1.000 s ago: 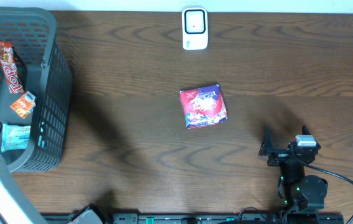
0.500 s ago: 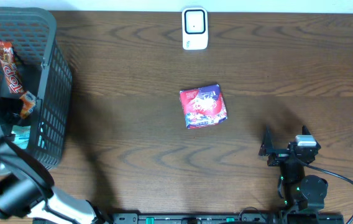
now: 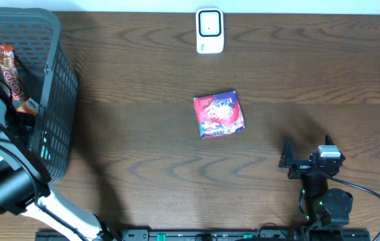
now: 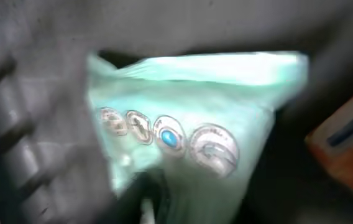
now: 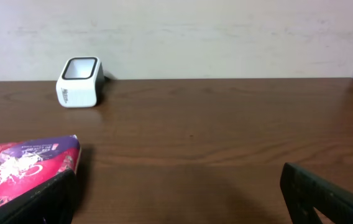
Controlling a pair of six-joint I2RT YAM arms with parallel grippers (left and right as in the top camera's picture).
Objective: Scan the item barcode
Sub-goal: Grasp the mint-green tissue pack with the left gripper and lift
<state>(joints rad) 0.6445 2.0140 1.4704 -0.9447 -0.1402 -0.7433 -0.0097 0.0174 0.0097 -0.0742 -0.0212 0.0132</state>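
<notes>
A mint-green packet (image 4: 207, 124) fills the blurred left wrist view, lying inside the dark basket (image 3: 59, 87). My left arm (image 3: 6, 174) reaches down into that basket at the table's left end, and its gripper is hidden under it from above. One dark finger (image 4: 155, 199) lies against the packet's lower edge; whether the jaws have closed on it is too blurred to tell. A red and purple packet (image 3: 219, 114) lies mid-table. The white scanner (image 3: 209, 30) stands at the far edge. My right gripper (image 3: 307, 144) rests open near the front right, holding nothing.
The basket also holds a long red candy bar (image 3: 11, 77) and an orange packet (image 3: 26, 106), which shows beside the mint one (image 4: 344, 143). From the right wrist, the red packet (image 5: 21, 165) lies by the left finger and the scanner (image 5: 80, 82) stands far left.
My left arm has swung from the table's left edge up over the basket and down into it, covering the mint packet from above. The right arm has stayed still.
</notes>
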